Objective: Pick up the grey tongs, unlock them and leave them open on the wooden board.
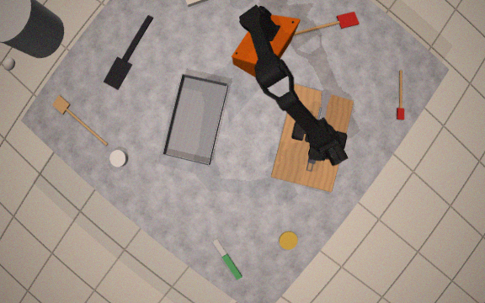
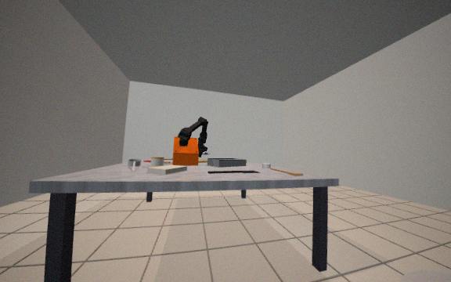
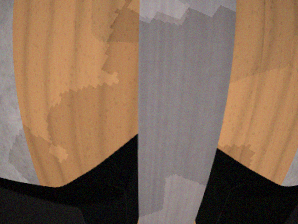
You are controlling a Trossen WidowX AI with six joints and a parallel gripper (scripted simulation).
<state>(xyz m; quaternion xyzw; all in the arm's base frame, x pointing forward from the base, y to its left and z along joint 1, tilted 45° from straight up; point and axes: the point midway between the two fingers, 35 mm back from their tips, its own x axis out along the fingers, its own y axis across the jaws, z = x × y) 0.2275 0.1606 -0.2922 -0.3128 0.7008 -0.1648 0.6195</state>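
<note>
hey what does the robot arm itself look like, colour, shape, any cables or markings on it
The arm is matte black throughout, built of chunky, blocky segments, with a forked link leaving a triangular gap midway. It rises from an orange box-shaped base with small dark dots at its corners. The tool at the end is black and squarish too. No cables, labels or markings show in any view.

Black arm (image 1: 274,71) stretched out low, end effector (image 1: 311,162) clamped on grey tongs (image 3: 182,116)
</note>
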